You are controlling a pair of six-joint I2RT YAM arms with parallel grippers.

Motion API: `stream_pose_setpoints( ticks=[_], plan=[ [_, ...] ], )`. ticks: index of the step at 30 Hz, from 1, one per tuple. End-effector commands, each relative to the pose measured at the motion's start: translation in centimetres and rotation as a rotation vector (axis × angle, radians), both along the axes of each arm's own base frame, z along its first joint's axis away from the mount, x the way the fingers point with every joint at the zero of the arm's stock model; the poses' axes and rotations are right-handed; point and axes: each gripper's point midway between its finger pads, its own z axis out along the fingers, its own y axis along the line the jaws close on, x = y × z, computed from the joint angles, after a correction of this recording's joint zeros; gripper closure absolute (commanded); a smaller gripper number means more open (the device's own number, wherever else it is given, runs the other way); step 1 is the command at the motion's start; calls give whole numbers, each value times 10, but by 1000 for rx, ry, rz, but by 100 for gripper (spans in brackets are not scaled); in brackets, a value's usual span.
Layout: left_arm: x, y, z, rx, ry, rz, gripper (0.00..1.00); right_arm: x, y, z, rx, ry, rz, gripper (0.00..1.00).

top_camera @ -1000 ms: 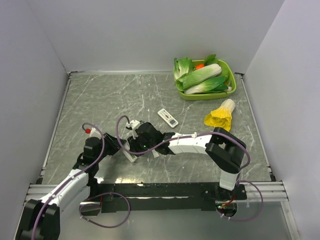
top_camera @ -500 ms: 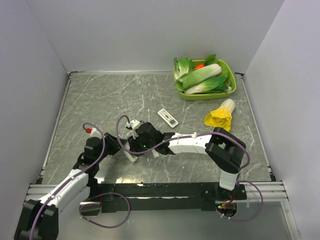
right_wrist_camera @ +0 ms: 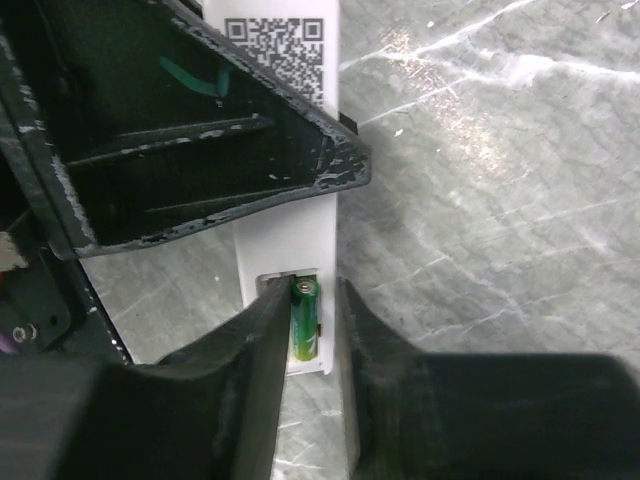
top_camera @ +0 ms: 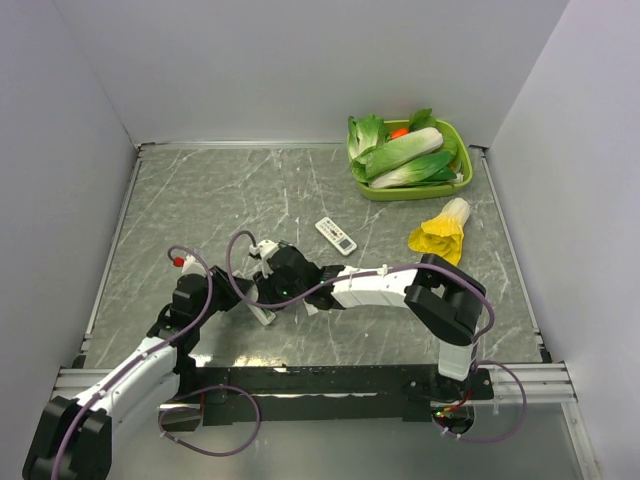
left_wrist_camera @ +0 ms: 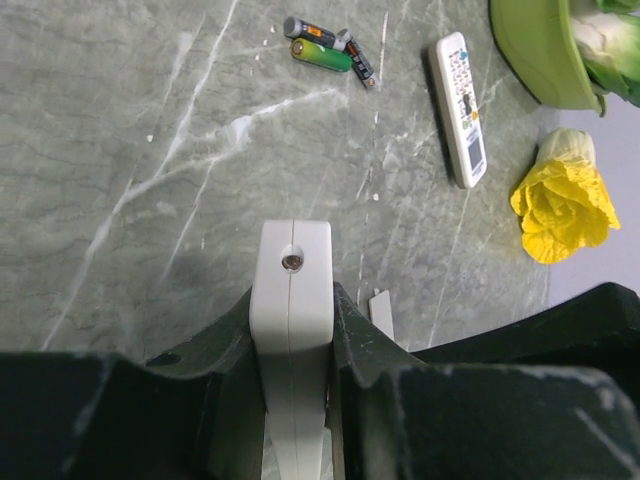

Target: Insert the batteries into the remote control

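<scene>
Jaws of the left gripper (left_wrist_camera: 292,305) are clamped on the slim white remote control (left_wrist_camera: 291,255), whose end pokes out between them. The right gripper (right_wrist_camera: 310,297) stands narrowly parted, its fingers flanking a green battery (right_wrist_camera: 304,322) that lies in the remote's rear compartment; whether they pinch it cannot be told. Green batteries number two: that one, and a second green battery (left_wrist_camera: 321,54) on the marble table (left_wrist_camera: 150,120), beside two darker cells (left_wrist_camera: 310,28). Remotes number two: the held one and a wider remote (left_wrist_camera: 461,108) with coloured buttons, lying flat.
</scene>
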Motion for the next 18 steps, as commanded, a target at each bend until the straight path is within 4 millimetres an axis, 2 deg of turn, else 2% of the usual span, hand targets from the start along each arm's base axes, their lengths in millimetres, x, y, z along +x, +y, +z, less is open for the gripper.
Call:
stream_pose_setpoints(
  ticks=[1,10,14,15,16,18],
  plan=[
    [15,0,30,-1,-80,31,98,12,-1,1,-21,-28,-62,76],
    [13,3,21,29,-45,43,97,6,-3,5,60,26,-67,87],
    [12,3,18,28,-42,44,97,4,-1,19,147,39,-62,94],
    [13,2,20,22,-52,44,97,3,-6,16,147,46,-69,96],
    [13,2,20,16,-58,45,98,2,-6,24,173,40,-70,98],
    [11,1,20,-3,-70,41,98,3,-11,30,210,20,-78,100]
  ],
)
